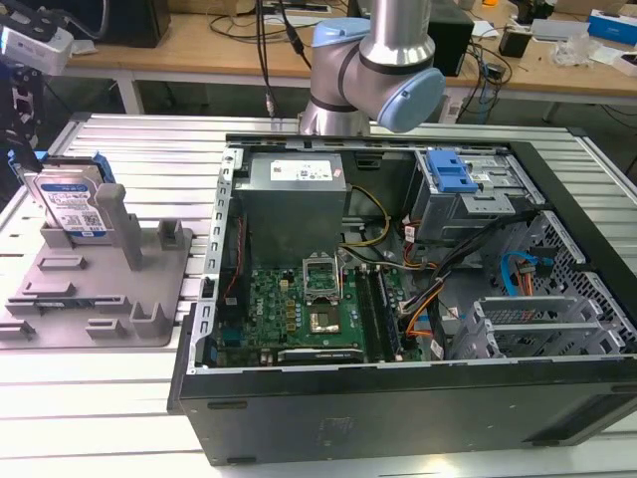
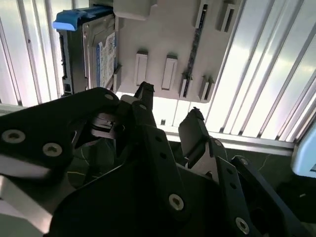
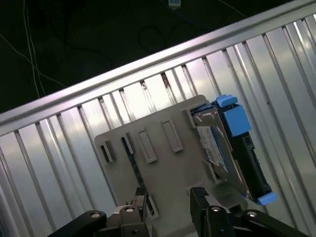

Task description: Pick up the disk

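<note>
Silver metal disk (image 1: 72, 204) with blue plastic rails stands on edge at the far corner of the grey plastic holder tray (image 1: 100, 299), on the exterior view's left. Black two-finger gripper (image 2: 170, 103) is spread and empty, apparently above the tray's long edge. The disk lies off to one side of its gap.

Arm (image 1: 370, 50): in the exterior view, the silver tube and blue-capped joint (image 1: 410, 98) sit behind the tray (image 1: 100, 289), off to the exterior view's right of it. Gripper (image 2: 170, 103): black, two fingers (image 2: 144, 94) spread apart, nothing between them. In both wrist views it hangs above the tray's edge, not touching it, tips pointing down toward it.
</note>
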